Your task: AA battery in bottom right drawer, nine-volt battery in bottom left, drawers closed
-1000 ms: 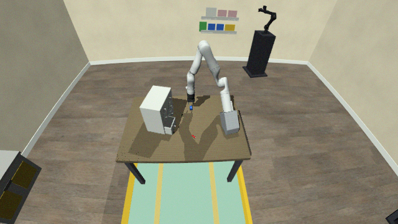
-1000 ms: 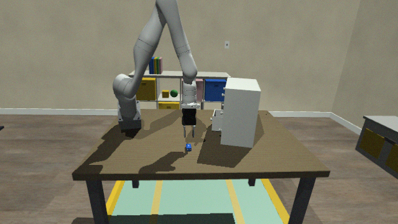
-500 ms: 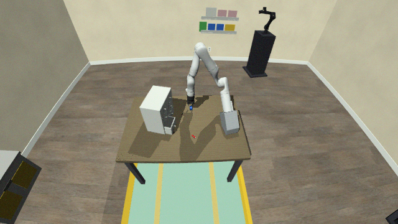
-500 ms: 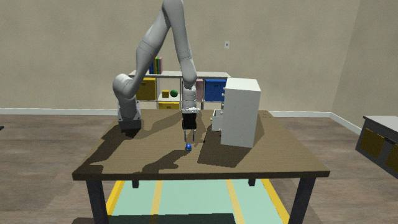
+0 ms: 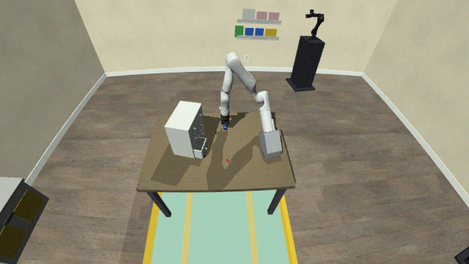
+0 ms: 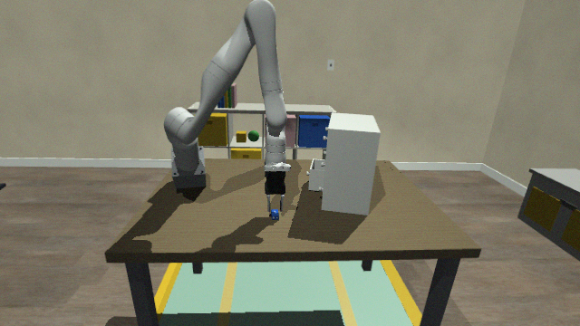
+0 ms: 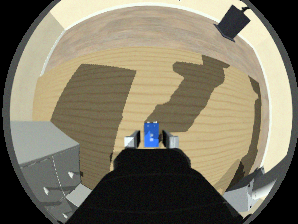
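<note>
The blue nine-volt battery (image 5: 224,127) (image 6: 275,215) (image 7: 152,132) lies on the table (image 5: 253,176) (image 6: 385,235) to the side of the chest's drawer fronts. My gripper (image 5: 224,125) (image 6: 275,209) (image 7: 151,136) is open and points straight down, with a finger on each side of this battery and nothing gripped. The small red AA battery (image 5: 228,160) lies apart, nearer the table's middle. The white chest (image 5: 181,128) (image 6: 351,163) (image 7: 40,156) stands upright. One bottom-row drawer (image 5: 199,144) (image 6: 315,174), the left one, is pulled partly out. The other drawers look pushed in.
The arm's grey base (image 5: 270,144) (image 6: 188,174) stands on the table at the side opposite the chest. A black pedestal (image 5: 307,62) and a shelf unit (image 6: 254,131) stand on the floor away from the table.
</note>
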### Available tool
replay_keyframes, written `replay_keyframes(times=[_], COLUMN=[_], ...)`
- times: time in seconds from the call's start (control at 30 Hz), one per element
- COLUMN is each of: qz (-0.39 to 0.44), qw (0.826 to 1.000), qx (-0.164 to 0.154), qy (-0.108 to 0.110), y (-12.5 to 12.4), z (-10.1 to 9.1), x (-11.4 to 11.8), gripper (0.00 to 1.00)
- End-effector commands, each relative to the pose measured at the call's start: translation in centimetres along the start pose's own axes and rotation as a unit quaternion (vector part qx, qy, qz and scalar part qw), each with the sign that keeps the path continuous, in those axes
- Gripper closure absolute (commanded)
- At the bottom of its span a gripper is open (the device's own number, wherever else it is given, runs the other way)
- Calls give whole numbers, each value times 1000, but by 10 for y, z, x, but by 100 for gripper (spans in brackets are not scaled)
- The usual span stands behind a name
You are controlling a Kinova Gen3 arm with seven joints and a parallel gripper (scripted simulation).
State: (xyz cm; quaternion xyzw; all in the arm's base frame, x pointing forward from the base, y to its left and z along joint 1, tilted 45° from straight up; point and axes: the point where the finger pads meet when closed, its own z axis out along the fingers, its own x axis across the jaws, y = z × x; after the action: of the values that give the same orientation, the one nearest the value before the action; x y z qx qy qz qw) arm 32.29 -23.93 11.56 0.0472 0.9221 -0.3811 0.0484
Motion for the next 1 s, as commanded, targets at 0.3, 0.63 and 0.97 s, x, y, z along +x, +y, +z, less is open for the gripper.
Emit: replay_keyframes(times=[0.3, 0.63, 0.97], qz=[1, 1, 1], qw=[1000, 1000, 1000], qx=[1, 1, 1], qy=[1, 1, 1], y=[-1, -1, -1], z=[1, 1, 11], x=[1, 1, 1], gripper=[19, 19, 19])
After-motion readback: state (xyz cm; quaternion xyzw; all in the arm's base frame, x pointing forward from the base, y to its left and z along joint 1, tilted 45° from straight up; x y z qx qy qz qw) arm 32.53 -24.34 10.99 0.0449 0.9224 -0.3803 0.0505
